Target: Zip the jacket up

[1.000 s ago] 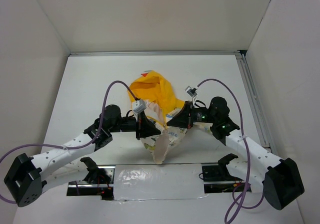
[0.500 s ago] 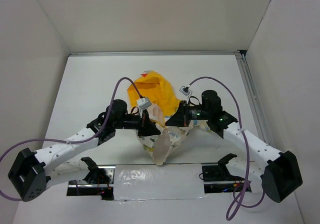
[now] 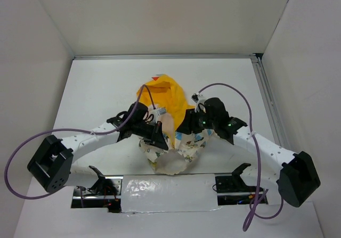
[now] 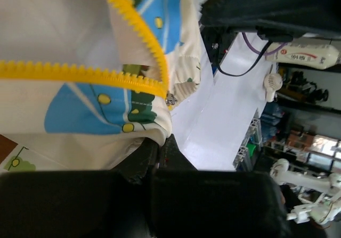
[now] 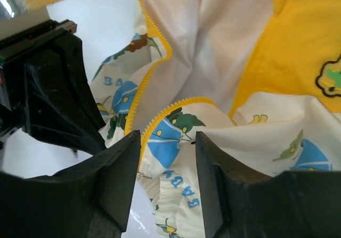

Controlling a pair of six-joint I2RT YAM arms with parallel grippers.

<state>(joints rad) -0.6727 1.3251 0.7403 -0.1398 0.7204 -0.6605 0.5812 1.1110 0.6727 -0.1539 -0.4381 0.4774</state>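
Observation:
The jacket [image 3: 171,154] lies bunched mid-table, its yellow hood [image 3: 162,91] toward the back and its cream printed body toward me. My left gripper [image 3: 160,138] is shut on a cream fold of the jacket [image 4: 96,110], pinched at the fingertips [image 4: 159,145]. Yellow zipper teeth [image 4: 80,73] run just above that fold. My right gripper [image 3: 187,129] hovers over the jacket's right front, its jaws open [image 5: 165,158]. Printed fabric and a curved zipper edge [image 5: 160,115] lie loose between and below its fingers. The zipper's two sides hang apart, with the lining [image 5: 197,30] showing.
A silver taped strip [image 3: 170,191] runs along the near edge between the arm bases. An aluminium rail [image 3: 269,105] borders the table's right side. White walls close in the left, back and right. Purple cables [image 3: 229,91] loop above both arms.
My right gripper has opened and let go of the jacket. Both arms have come inward and lower. The hanging front has spread into a wide, rounded opening at the hem.

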